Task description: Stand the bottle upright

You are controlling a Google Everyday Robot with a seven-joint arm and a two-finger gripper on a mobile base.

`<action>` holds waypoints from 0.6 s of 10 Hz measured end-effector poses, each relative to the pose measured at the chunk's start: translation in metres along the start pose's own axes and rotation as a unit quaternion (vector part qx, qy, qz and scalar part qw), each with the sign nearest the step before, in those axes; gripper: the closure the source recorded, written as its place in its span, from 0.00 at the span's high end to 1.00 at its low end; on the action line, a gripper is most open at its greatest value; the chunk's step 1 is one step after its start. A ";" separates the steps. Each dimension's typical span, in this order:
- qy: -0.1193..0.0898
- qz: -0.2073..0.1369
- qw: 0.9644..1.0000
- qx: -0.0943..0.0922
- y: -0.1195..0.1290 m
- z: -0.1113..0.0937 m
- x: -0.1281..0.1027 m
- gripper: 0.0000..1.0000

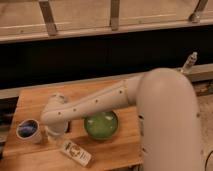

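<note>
Single view, set high and close. It looks down and forward over the arm, across the wooden surface, to a dark wall. The arm fills the near right. The hand sits at lower left.

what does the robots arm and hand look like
The arm is cream-white and smooth, built of thick rounded tubes with bulbous joints. A row of small dark dots runs along the forearm. No cables show. The hand, low at the front left of the wooden table near the bottle, looks pale grey.
</note>
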 end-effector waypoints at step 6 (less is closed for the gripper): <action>-0.122 -0.035 0.992 -0.004 -0.043 -0.074 -0.034 0.00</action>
